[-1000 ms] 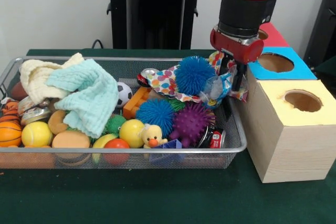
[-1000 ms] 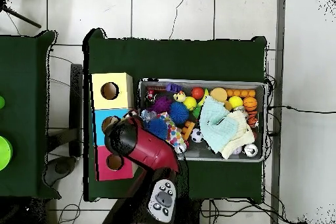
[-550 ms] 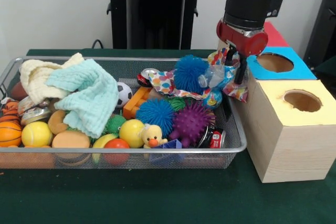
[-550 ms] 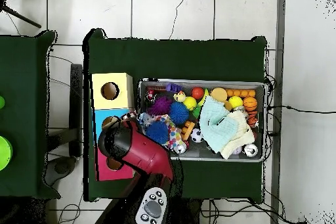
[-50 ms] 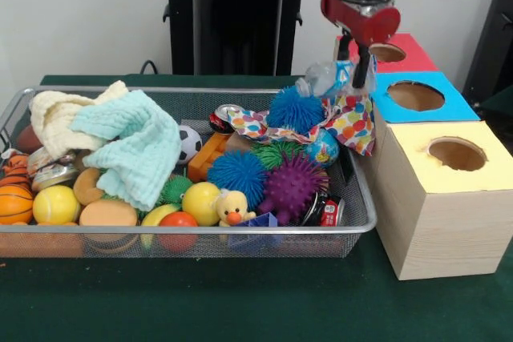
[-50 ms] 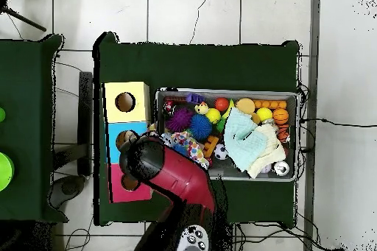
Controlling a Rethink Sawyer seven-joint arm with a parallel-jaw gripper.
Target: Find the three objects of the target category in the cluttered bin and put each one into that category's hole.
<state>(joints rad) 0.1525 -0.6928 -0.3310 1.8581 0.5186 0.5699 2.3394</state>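
Note:
My gripper (image 5: 353,76) hangs above the right end of the wire bin (image 5: 184,230), next to the blue-topped box (image 5: 417,95). It is shut on a crumpled clear plastic bottle (image 5: 322,80), held well above the toys. A polka-dot cloth (image 5: 349,122) drapes just beneath the bottle, over the bin's right rim. Three wooden boxes with round holes stand in a row: red (image 5: 387,52), blue, and yellow (image 5: 457,152). In the overhead view the arm (image 6: 147,161) covers the gripper beside the blue box (image 6: 127,139); its fingers are hidden there.
The bin holds several spiky balls: blue (image 5: 294,110), blue (image 5: 237,173), purple (image 5: 290,187), green (image 5: 276,154). A rubber duck (image 5: 232,207), a teal cloth (image 5: 132,146), a cream cloth (image 5: 56,114), a soccer ball (image 5: 189,143) and a can (image 5: 330,212) lie among other balls.
The gripper has risen out of the bin with the clear bottle in it. The polka-dot cloth's right end still lies over the bin's right rim.

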